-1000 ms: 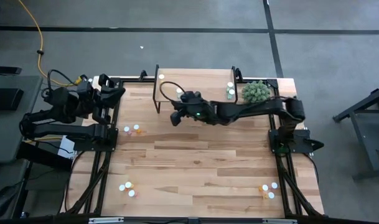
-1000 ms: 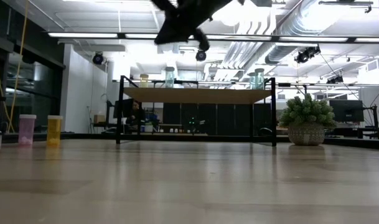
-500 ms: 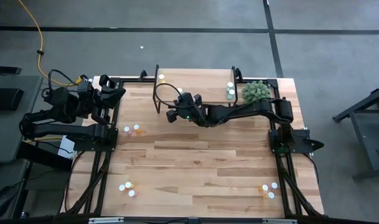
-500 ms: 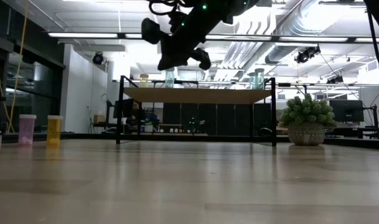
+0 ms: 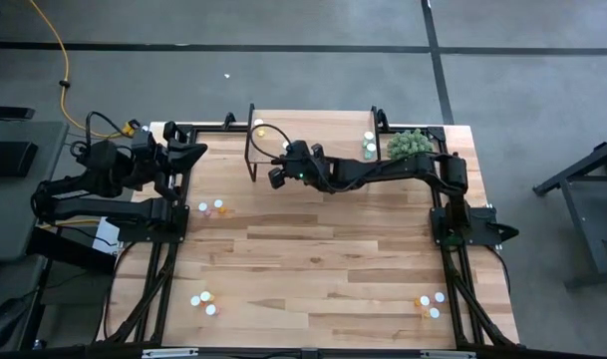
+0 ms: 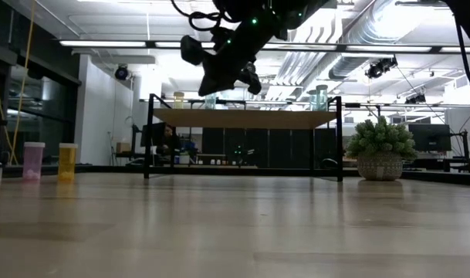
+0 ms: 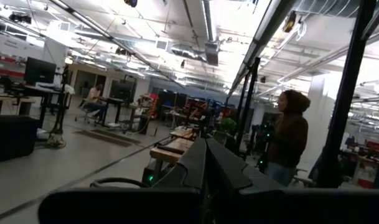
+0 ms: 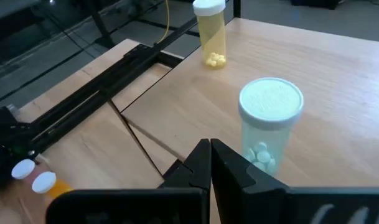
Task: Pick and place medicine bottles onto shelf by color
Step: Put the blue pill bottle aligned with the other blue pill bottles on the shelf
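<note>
The shelf [image 5: 323,125] stands at the table's far edge. On its left part are a yellow bottle [image 8: 211,34] at the corner and a pale teal bottle [image 8: 269,121] with a white cap, both upright. Two more teal bottles [image 5: 369,146] stand at its right end. My right gripper [image 8: 210,163] is shut and empty. It hovers over the shelf's front left part [image 5: 274,178], just short of the teal bottle and touching nothing. My left gripper [image 7: 206,163] is shut at the table's left edge [image 5: 193,152], pointing up into the room.
Small groups of bottles stand on the tabletop at the left [image 5: 211,208], near left [image 5: 203,301] and near right [image 5: 429,305]. A green plant ball [image 5: 410,147] sits right of the shelf. A person [image 7: 289,137] stands in the room beyond the table.
My right gripper has come down and gone toward the table's far edge, from in front of the shelf to over its front left part, near the teal bottle. It has stayed shut. No bottle has moved.
</note>
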Action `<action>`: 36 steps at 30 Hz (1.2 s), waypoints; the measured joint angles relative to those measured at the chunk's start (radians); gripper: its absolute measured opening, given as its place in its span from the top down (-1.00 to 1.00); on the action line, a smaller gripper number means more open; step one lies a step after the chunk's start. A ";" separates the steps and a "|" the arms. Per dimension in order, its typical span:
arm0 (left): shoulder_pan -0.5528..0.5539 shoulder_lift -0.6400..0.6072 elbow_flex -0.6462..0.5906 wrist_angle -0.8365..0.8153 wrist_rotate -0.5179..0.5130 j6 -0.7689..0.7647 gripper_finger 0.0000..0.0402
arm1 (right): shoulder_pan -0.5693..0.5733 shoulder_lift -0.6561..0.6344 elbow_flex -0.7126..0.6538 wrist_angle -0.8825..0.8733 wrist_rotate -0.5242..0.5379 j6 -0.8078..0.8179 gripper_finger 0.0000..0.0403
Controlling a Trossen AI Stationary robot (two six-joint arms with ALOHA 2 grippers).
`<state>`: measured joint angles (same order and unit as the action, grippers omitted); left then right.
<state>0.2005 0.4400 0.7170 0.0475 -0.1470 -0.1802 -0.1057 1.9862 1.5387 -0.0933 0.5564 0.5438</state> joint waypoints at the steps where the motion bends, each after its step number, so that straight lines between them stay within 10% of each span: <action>1: 0.000 0.000 0.000 0.000 -0.003 0.000 1.00 | 0.000 0.000 0.000 0.000 0.000 -0.002 1.00; 36: 0.000 0.038 0.000 0.000 -0.047 0.000 1.00 | -0.020 0.000 0.000 0.051 -0.094 -0.083 1.00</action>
<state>0.2001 0.4778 0.7170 0.0471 -0.1939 -0.1802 -0.1255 1.9862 1.5383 -0.0420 0.4626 0.4604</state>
